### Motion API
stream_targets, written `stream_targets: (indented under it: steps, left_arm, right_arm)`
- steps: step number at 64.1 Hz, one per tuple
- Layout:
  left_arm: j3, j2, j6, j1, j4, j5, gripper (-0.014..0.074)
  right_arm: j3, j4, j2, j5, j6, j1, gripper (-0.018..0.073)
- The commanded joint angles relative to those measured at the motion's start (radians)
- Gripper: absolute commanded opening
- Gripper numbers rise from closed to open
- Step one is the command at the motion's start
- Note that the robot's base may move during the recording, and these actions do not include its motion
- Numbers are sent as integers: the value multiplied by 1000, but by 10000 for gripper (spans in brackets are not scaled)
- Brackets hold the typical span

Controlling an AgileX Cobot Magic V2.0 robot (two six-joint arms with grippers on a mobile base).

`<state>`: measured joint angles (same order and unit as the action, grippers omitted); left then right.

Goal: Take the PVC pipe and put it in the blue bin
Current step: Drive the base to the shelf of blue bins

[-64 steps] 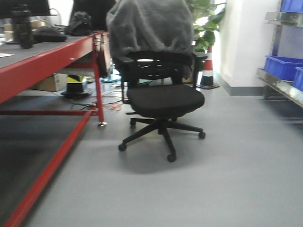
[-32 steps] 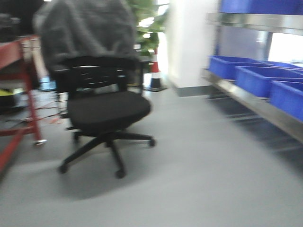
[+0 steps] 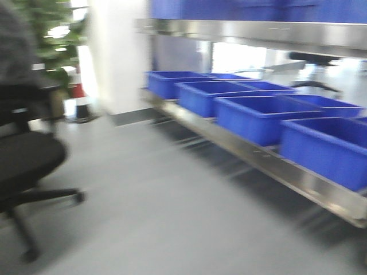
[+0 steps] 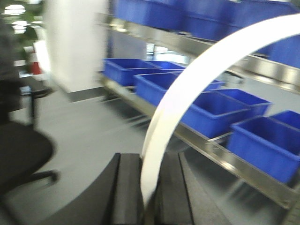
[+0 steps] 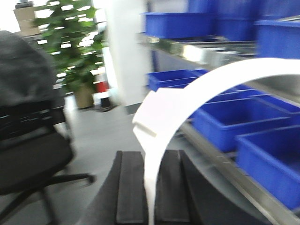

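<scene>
My left gripper [image 4: 149,187] is shut on a white curved PVC pipe [image 4: 197,79] that arcs up and to the right out of the jaws. My right gripper [image 5: 151,187] is shut on a second white curved PVC pipe [image 5: 187,98] with a socket end, also arcing up to the right. Several blue bins [image 3: 252,117] stand in a row on a low steel shelf [image 3: 287,172] at the right; they also show in the left wrist view [image 4: 213,110] and the right wrist view [image 5: 234,119]. Neither gripper shows in the front view.
A black office chair [image 3: 23,166] with a grey cover stands at the left on the grey floor. A potted plant [image 5: 75,51] and a traffic cone [image 3: 80,100] stand beside a white pillar [image 3: 117,51]. More blue bins [image 5: 178,23] sit on an upper shelf.
The view has swung to the right: the chair and red table slid off to the left, and the shelf with blue bins now fills the right side.
</scene>
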<state>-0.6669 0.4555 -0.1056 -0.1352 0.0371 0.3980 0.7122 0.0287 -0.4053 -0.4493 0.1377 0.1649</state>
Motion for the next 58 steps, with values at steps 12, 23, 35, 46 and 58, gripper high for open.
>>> stream_targets:
  steps: [12,23,35,46,58]
  left_arm:
    - [-3,-3,-7,-5,-2,-28,-111]
    - [-3,-3,-7,-5,-2,-28,-111]
    - [-3,-3,-7,-5,-2,-28,-111]
    - [-3,-3,-7,-5,-2,-28,-111]
    - [-3,-3,-7,-5,-2,-28,-111]
  right_arm:
    - [-4,-8,2,29,-8,-1,-168]
    - [-4,-8,2,29,-8,-1,-168]
    - [-4,-8,2,29,-8,-1,-168]
    - [-4,-8,2,29,-8,-1,-168]
    - [-4,-8,2,29,-8,-1,-168]
